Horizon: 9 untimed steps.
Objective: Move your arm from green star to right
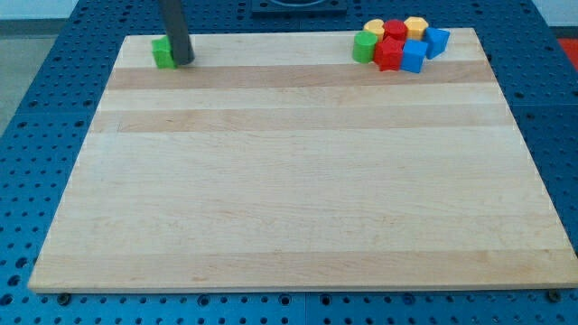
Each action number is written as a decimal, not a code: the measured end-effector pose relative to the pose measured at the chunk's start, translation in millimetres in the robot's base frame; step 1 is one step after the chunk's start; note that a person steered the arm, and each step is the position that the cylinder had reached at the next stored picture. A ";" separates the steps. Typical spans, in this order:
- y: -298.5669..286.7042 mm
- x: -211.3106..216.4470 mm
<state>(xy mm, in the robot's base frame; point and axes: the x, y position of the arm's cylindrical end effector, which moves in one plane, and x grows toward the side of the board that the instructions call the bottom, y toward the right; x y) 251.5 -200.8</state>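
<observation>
A green block, the green star, sits at the top left corner of the wooden board; its shape is partly hidden by the rod. My tip rests on the board just right of this block, touching or nearly touching it. The dark rod rises from there out of the view's top.
A tight cluster stands at the top right of the board: a green cylinder, a yellow block, a red block, a yellow hexagon, a red star, a blue block and a blue block. Blue pegboard surrounds the board.
</observation>
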 end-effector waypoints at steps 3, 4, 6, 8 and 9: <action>122.8 28.8; 192.5 80.6; 382.7 101.9; 497.1 47.5; 496.7 -10.7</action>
<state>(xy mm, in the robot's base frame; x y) 240.8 295.9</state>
